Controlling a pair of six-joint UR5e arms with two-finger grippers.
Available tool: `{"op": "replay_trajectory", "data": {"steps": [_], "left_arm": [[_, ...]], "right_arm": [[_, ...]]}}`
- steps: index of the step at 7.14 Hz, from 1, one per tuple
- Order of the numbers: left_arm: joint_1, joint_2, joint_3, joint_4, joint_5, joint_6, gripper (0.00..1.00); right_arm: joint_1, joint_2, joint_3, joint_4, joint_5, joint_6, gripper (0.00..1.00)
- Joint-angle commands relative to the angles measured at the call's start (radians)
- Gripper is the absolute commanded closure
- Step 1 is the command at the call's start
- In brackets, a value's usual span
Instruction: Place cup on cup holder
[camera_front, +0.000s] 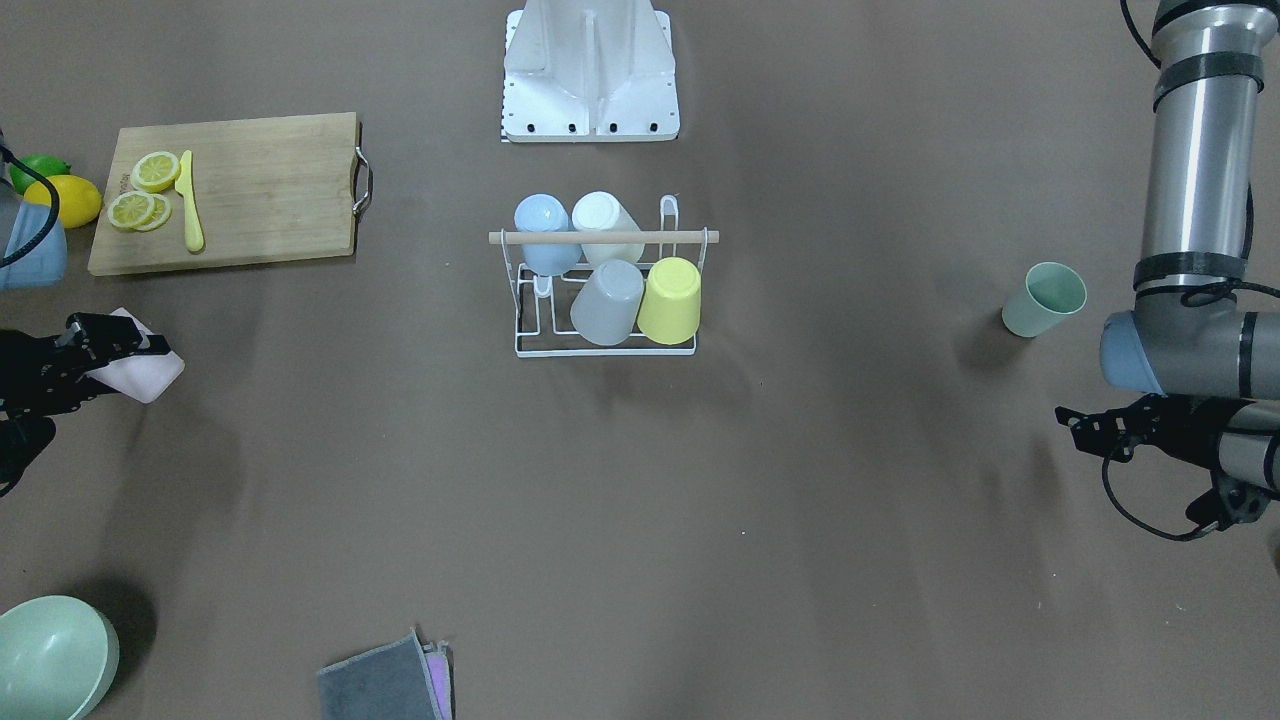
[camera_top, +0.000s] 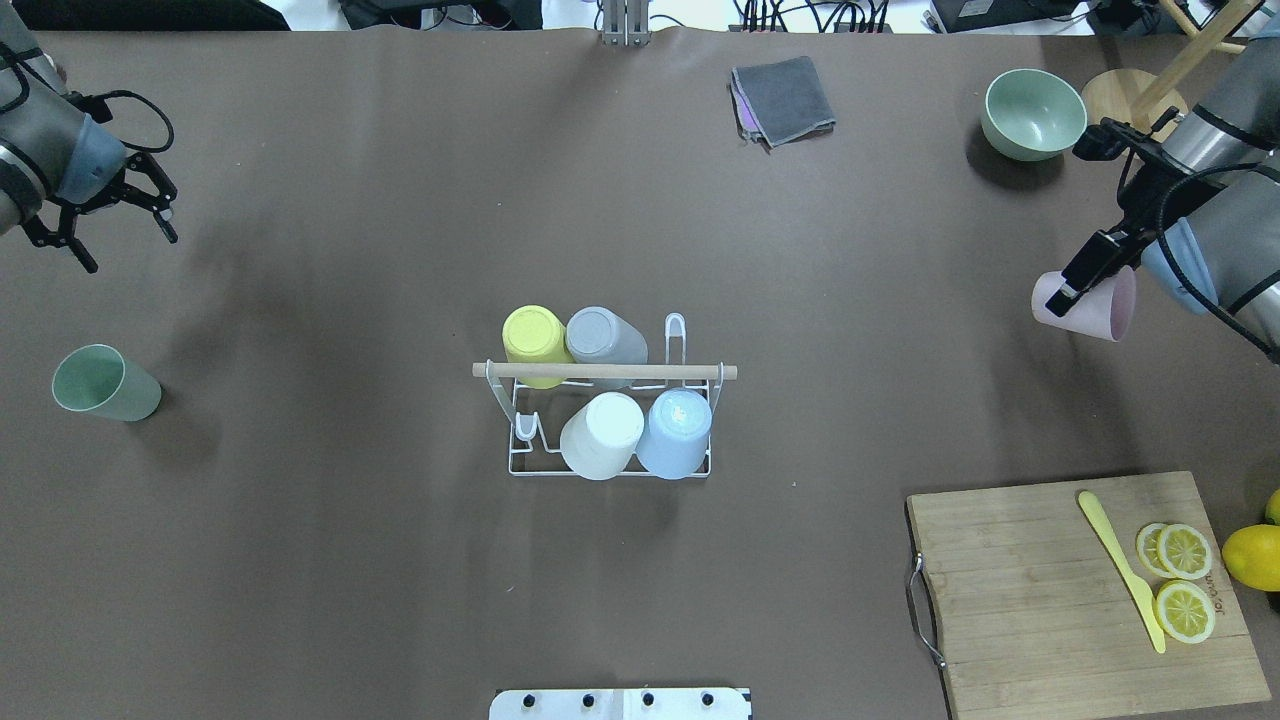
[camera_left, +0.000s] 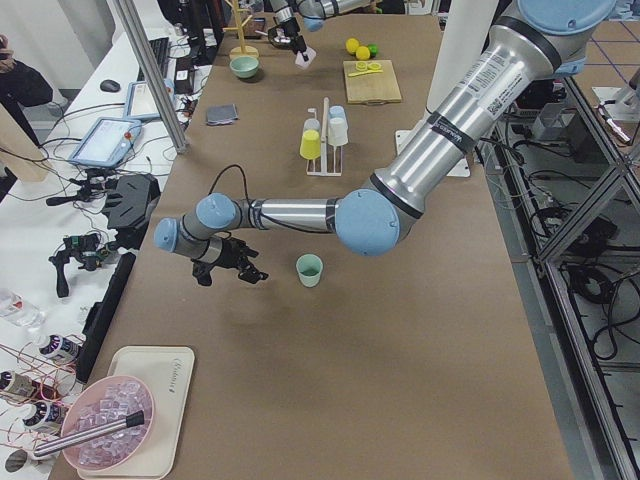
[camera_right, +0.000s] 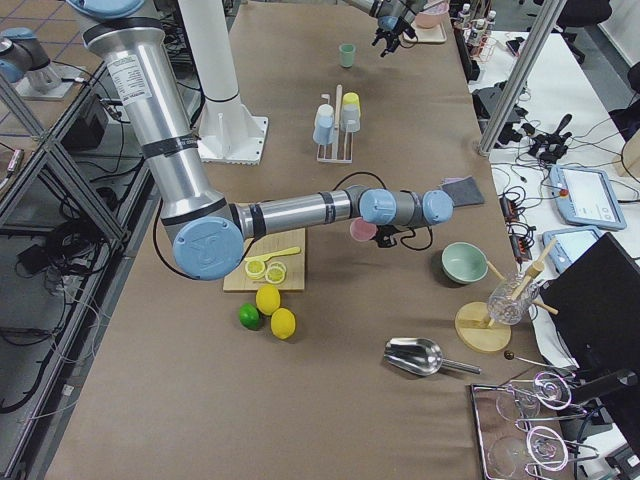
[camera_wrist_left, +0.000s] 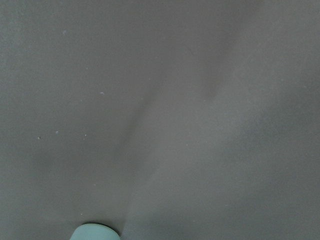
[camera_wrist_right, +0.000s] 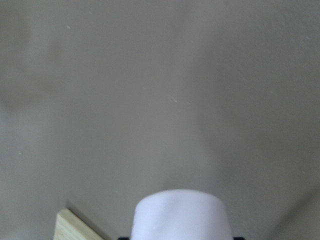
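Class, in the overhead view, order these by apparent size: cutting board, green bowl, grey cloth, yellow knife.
1. cutting board
2. green bowl and grey cloth: about alike, not ranked
3. yellow knife: long but thin

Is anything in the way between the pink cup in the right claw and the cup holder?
Nothing visible: bare table lies between the pink cup and the cup holder. Four cups sit on it; two prongs look free.
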Motion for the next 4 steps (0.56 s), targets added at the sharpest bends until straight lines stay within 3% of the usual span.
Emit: {"op": "replay_trajectory", "data": {"steps": [1,4], "left_arm": [[0.002,0.012,0.004,0.061,0.01,0.022,0.03],[0.022,0.029,0.002,0.088,0.028,0.026,0.03]], "right_arm": [[0.035,-0.018,0.001,0.094,0.207,-0.008,0.65],[0.058,-0.023,0.001,0.148,0.448,-0.073,0.66]]}}
